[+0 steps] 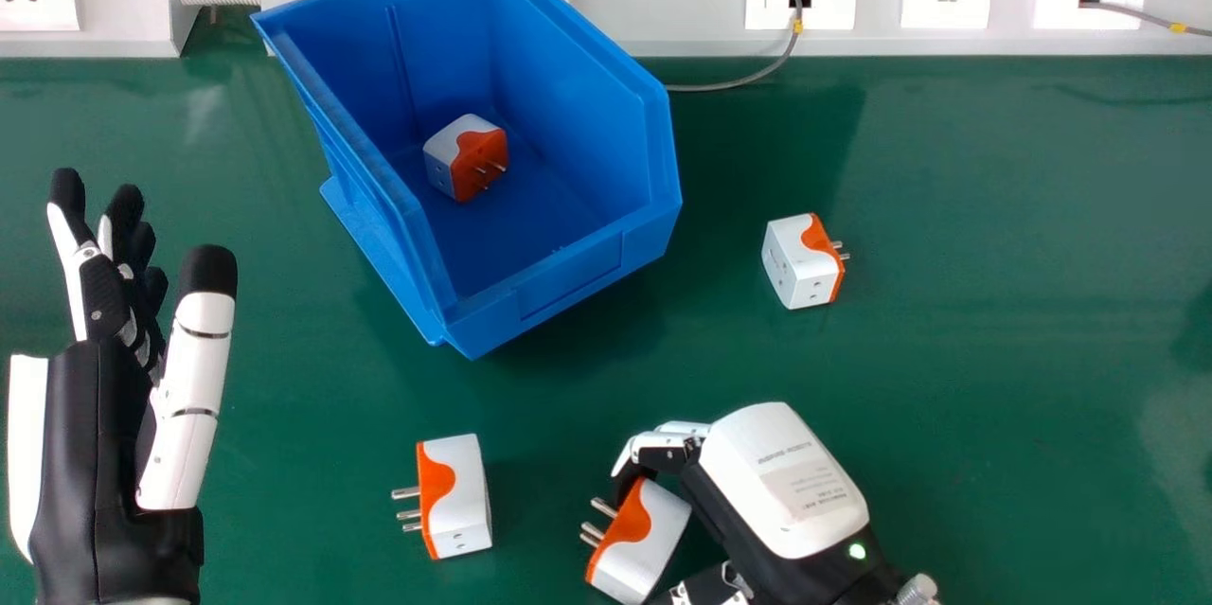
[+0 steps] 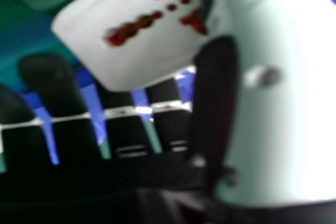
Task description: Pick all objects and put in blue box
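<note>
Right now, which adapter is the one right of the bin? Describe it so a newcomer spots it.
Find the big blue box on the green table. Just right of it in the head view, a white-and-orange plug adapter lies alone. Its pins point right; those of the adapter at the right hand and of the loose one nearer the left hand point left.

Box (image 1: 568,281) with adapter (image 1: 454,155) inside, another adapter (image 1: 795,264) right, two adapters (image 1: 461,496) before it
</note>
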You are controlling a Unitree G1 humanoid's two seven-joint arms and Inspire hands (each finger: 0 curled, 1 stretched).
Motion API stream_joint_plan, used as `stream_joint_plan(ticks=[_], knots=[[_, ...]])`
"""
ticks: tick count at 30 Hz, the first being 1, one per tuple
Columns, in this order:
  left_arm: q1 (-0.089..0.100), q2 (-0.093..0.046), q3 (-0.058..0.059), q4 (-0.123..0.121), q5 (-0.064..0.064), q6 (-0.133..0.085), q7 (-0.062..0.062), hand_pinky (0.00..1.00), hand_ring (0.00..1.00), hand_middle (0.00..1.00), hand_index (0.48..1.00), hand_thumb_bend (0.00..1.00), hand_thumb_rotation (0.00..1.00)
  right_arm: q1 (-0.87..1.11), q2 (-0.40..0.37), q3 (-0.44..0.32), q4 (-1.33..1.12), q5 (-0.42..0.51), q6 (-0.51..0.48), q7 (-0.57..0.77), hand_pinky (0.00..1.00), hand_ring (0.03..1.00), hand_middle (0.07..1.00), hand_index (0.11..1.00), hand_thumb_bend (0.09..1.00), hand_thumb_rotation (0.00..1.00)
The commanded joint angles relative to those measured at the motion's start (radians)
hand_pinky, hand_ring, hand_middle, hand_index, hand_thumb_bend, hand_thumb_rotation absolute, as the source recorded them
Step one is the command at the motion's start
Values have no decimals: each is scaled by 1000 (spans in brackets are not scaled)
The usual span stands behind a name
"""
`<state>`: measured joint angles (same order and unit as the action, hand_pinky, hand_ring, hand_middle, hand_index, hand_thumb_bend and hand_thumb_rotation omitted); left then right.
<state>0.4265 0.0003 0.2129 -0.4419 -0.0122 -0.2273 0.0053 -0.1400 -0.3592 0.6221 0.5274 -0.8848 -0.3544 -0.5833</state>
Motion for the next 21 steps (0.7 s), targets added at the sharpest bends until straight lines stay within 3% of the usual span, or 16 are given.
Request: stream_joint_plan(ticks=[1,11,21], knots=[[-2,6,1,-13,-13,-14,-3,1000,1000,991,1000,626,812,29,-27,-13,30,-11,64,50,105,150,244,484,499,136],[2,5,0,-13,-4,-14,0,1000,1000,994,1000,630,813,38,-34,-34,-7,23,28,64,60,102,169,473,488,141],[10,3,-2,-24,-14,-5,-1,1000,1000,996,1000,604,815,105,-96,-132,-252,54,-9,125,40,79,133,470,484,144]])
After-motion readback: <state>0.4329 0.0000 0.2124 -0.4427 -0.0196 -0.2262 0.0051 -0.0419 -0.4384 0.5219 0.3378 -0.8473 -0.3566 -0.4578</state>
